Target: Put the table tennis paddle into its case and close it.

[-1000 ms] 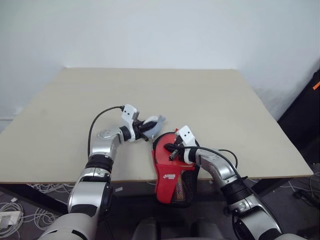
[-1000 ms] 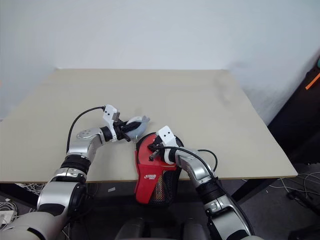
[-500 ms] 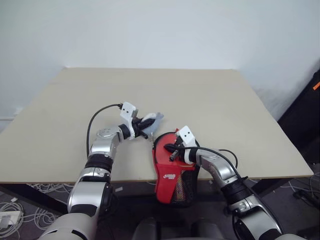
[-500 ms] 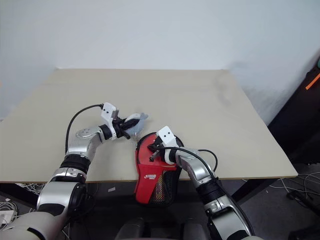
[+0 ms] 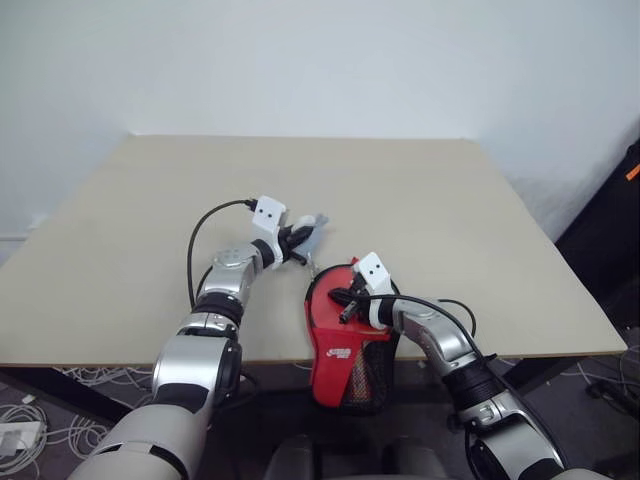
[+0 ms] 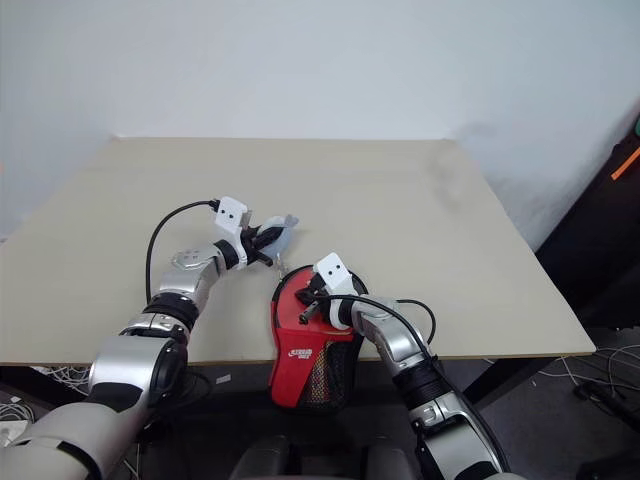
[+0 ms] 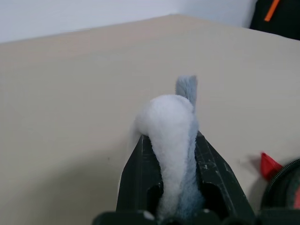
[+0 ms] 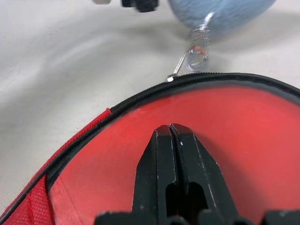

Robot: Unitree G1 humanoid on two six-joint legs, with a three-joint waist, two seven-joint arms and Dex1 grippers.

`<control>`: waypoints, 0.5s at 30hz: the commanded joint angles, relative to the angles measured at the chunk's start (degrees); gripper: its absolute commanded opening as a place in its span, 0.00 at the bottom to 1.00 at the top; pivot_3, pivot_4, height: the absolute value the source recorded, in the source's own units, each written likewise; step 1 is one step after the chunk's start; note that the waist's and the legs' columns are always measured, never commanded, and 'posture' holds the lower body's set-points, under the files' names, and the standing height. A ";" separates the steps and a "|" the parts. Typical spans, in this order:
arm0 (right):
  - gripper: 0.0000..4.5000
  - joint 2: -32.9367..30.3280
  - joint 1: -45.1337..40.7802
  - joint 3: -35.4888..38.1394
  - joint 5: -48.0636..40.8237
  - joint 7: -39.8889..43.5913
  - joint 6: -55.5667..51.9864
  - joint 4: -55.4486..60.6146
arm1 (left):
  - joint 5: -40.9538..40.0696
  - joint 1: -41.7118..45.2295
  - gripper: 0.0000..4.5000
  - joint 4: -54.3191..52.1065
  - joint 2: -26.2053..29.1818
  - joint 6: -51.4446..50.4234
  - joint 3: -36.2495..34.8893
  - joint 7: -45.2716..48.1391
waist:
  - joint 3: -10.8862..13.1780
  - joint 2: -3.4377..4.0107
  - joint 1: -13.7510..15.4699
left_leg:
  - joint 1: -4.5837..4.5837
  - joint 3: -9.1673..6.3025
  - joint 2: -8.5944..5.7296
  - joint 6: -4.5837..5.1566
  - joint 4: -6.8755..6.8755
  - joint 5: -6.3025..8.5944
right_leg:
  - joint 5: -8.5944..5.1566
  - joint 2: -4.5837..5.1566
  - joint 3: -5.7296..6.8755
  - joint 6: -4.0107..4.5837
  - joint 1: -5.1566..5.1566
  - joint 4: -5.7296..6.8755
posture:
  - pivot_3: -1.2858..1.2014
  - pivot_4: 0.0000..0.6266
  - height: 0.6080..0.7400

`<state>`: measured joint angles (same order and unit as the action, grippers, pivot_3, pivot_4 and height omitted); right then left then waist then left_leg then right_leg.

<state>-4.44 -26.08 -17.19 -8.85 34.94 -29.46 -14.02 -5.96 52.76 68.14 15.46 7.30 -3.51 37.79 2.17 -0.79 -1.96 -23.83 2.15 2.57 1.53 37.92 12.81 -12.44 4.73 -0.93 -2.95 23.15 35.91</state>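
The case (image 5: 345, 330) lies red side up at the table's near edge, its narrow mesh-pocket end hanging over the edge. My right gripper (image 8: 171, 129) is shut and rests its tips on the case's red face (image 8: 243, 122). My left gripper (image 5: 303, 242), just beyond the case's round end, is shut on a fluffy grey-blue zip pull (image 7: 171, 136). A clear clasp (image 8: 197, 51) links that pull to the black zip along the case's rim. The table tennis paddle is hidden.
The beige table (image 5: 400, 190) stretches bare toward a white wall. Its right edge drops off beside a black object with an orange mark (image 5: 625, 200). Cables lie on the floor at the lower left (image 5: 30, 420).
My left gripper has moved away from me and slightly right, carrying the fluffy pull along the case's round end. The right gripper and the case have stayed put.
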 commanded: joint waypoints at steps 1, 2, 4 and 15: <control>0.00 -0.72 2.18 -0.81 0.86 0.04 -2.18 -1.43 | 1.25 4.64 0.04 0.94 -1.06 3.23 -0.55 -3.05 | 0.00 0.00 0.04 | -0.01 0.00 0.00 0.00 0.00 0.00 | 0.00 0.00 0.00 0.00 0.00 0.00 | 0.52 0.00 1.00; 0.00 -0.76 2.24 -0.79 0.88 -0.01 -2.23 -1.33 | 1.61 5.10 0.04 1.54 -1.51 3.46 -0.48 -3.51 | 0.00 0.00 0.05 | -0.01 0.00 0.00 0.00 0.00 0.00 | 0.00 0.00 0.00 0.00 0.00 0.00 | 0.52 0.00 1.00; 0.00 -0.89 2.37 -0.69 0.86 -0.09 -2.37 -1.05 | 2.22 5.99 0.04 2.49 -2.55 3.77 -0.35 -4.26 | 0.00 0.00 0.07 | -0.01 0.00 -0.01 0.00 0.01 0.00 | 0.00 0.00 0.00 0.00 0.00 0.00 | 0.52 0.00 1.00; 0.00 -1.18 3.31 -0.73 0.91 -0.62 -3.39 0.72 | 4.25 9.84 0.04 4.76 -8.27 4.98 -0.64 -7.83 | 0.00 -0.01 0.11 | -0.01 -0.01 -0.03 0.00 0.01 0.00 | -0.01 0.01 0.00 -0.02 -0.02 -0.02 | 0.52 0.00 1.00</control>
<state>-4.90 -24.39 -17.15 -8.82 34.49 -30.41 -11.52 -1.40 58.77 74.42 7.89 9.83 -3.47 30.48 2.17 -0.80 -1.86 -23.85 2.13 2.54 1.53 37.93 12.82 -12.45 4.74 -0.93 -2.98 23.13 35.89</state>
